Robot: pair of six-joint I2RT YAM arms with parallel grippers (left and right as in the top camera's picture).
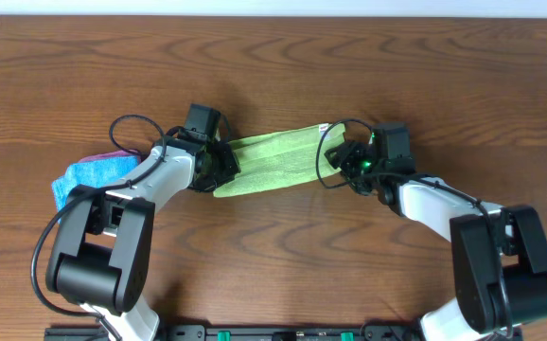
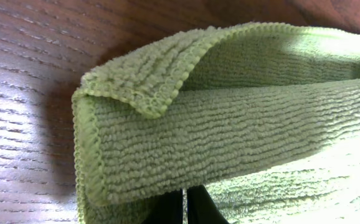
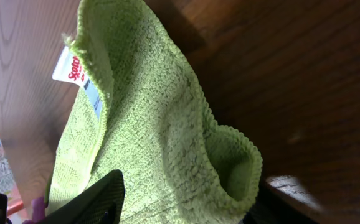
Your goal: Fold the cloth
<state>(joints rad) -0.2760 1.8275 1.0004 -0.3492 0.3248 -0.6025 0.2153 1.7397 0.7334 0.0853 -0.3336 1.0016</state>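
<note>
Over the table's [image 1: 273,57] middle, we saw the cloth [image 1: 273,161] lying between both claws: left claw [image 1: 224,169] pinched tight on one end, right claw [image 1: 342,157] at the other, grip unclear to us.

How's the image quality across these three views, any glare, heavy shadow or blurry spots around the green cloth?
Overhead: even light, sharp, no glare on the cloth. Left wrist: weave crisp, washed out at lower right; glare on the table at left, dark shadow beside the fold. Right wrist: left edge blown out white, tag partly readable, lower right corner dim and blurred.
</note>
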